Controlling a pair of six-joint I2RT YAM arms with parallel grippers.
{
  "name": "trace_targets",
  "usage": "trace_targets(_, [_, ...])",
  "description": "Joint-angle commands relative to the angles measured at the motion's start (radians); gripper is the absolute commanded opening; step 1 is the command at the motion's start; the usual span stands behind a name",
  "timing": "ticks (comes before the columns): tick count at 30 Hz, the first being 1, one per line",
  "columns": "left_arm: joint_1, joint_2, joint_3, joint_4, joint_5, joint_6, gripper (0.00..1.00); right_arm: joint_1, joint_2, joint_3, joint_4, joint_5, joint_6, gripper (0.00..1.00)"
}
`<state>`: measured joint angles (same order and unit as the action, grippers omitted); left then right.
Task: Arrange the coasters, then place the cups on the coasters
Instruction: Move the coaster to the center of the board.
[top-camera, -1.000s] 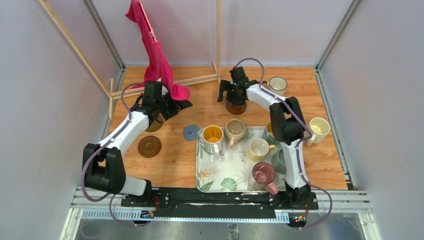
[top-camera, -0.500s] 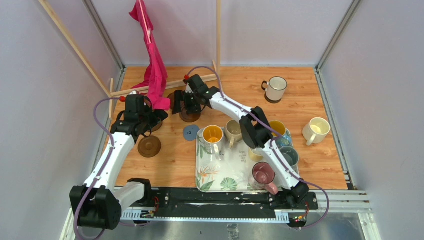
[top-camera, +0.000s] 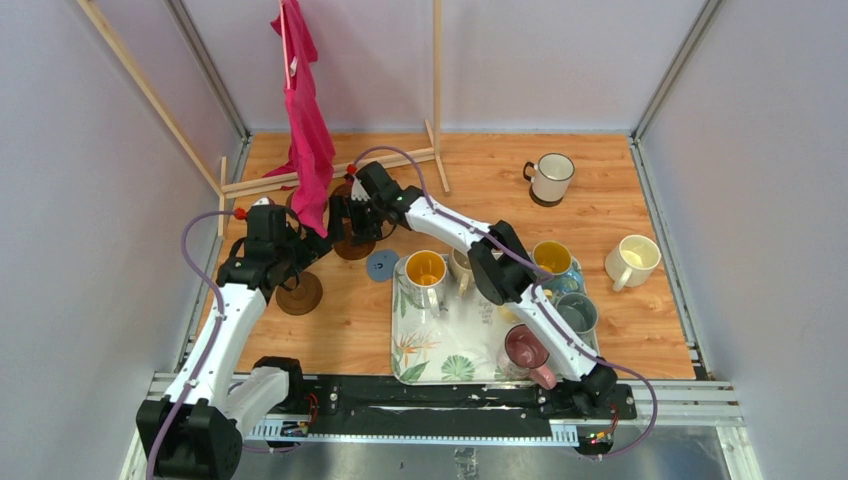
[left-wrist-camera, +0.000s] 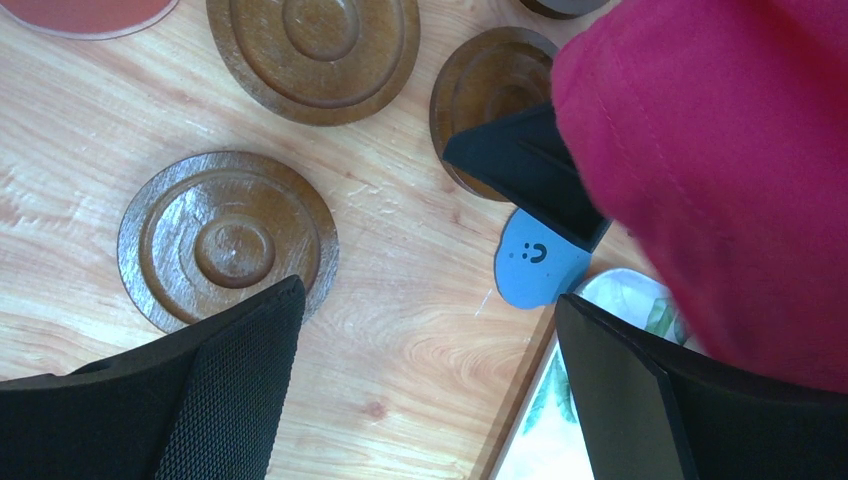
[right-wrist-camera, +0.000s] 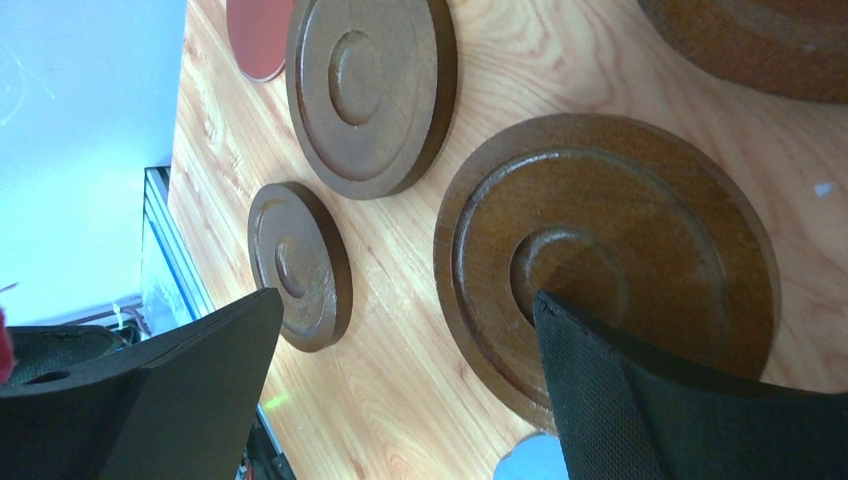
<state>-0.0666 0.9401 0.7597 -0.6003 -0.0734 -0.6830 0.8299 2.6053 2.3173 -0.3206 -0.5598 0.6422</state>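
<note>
Several dark brown coasters lie on the wooden table: one (top-camera: 299, 293) by my left arm and one (top-camera: 352, 245) under my right gripper (top-camera: 345, 222). A small grey-blue coaster (top-camera: 382, 265) lies beside the tray. The left wrist view shows brown coasters (left-wrist-camera: 228, 240) (left-wrist-camera: 313, 50), a red coaster's edge (left-wrist-camera: 90, 10) and the blue one (left-wrist-camera: 540, 265). My left gripper (left-wrist-camera: 430, 340) hangs open over bare wood. My right gripper (right-wrist-camera: 405, 300) is open, one finger over a brown coaster (right-wrist-camera: 605, 265). The cups include yellow (top-camera: 425, 270), grey (top-camera: 578, 312) and maroon (top-camera: 525, 350) ones on the tray.
The leaf-patterned tray (top-camera: 440, 350) sits at the front centre. A white dark-rimmed cup (top-camera: 550, 178) and a cream cup (top-camera: 632, 262) stand on the table to the right. A pink cloth (top-camera: 310, 130) hangs from a wooden rack (top-camera: 437, 90) between the two grippers.
</note>
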Motion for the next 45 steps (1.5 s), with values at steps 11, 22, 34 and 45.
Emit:
trace_targets(11, [0.007, -0.018, -0.044, 0.027, 0.067, 0.004, 1.0, -0.065, -0.277, -0.213, -0.088, 0.051, -0.091, 1.0])
trace_targets(22, [0.005, -0.015, -0.076, 0.05, 0.153, 0.0, 1.0, -0.086, -0.434, -0.514, -0.083, 0.174, -0.141, 1.0])
trace_targets(34, [-0.111, 0.048, -0.098, 0.128, 0.228, 0.04, 1.0, -0.267, -0.83, -0.893, -0.081, 0.345, -0.173, 1.0])
trace_targets(45, [-0.162, 0.093, -0.121, 0.14, 0.288, 0.12, 1.0, -0.428, -1.161, -1.153, -0.118, 0.446, -0.164, 1.0])
